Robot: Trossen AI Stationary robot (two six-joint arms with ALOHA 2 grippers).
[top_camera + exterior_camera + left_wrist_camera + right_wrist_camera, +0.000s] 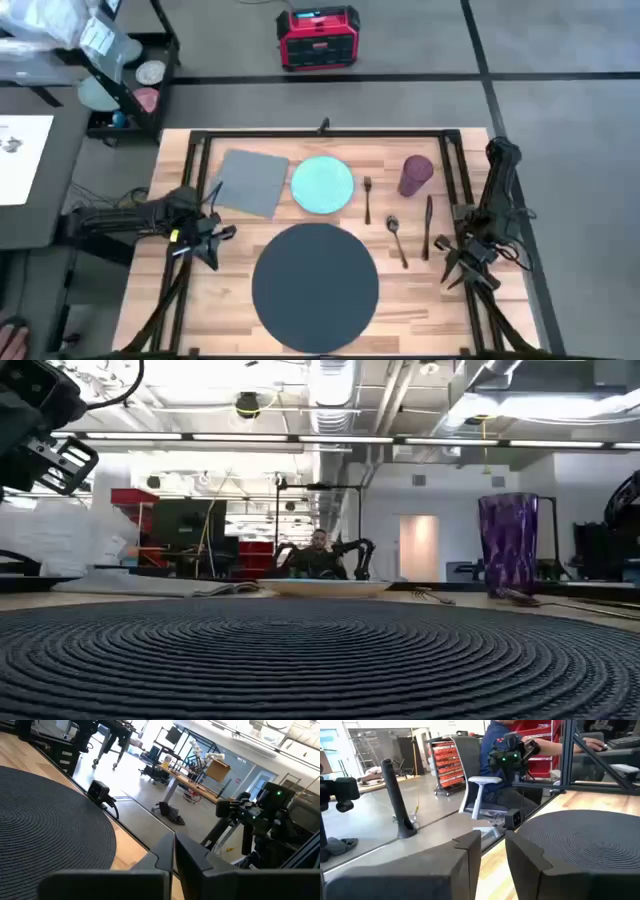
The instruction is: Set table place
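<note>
We judged the setting barely begun: every piece lay apart on the worktop (pixel 230 290) and neither arm held anything. The dark mat (pixel 315 273) sat at the near centre with nothing on it. Beyond it, touching nothing, lay the teal plate (pixel 322 184), with the grey napkin (pixel 249 181) just beside it on the left arm's side. On the other side came the fork (pixel 368 198), then the spoon (pixel 396 238), then the knife (pixel 428 224), all lying roughly parallel and apart, and the purple cup (pixel 415 174) stood upright just beyond the knife. The left hand (pixel 212 240) hung at the worktop's left edge, near the mat and close to the napkin; in its wrist view the two fingers (pixel 192 857) stood almost together, a mere slit between them, empty. The right hand (pixel 470 262) waited at the right edge, beside the knife, its fingers (pixel 532 857) narrowly parted and likewise empty. We took the step in hand to be the first pick, most likely the plate for the mat. That would call for a hand to spread its fingers, reach across to the plate's rim, take it at the edge since it lies flat, lift it clear and centre it on the mat without dragging the napkin or the fork.
</note>
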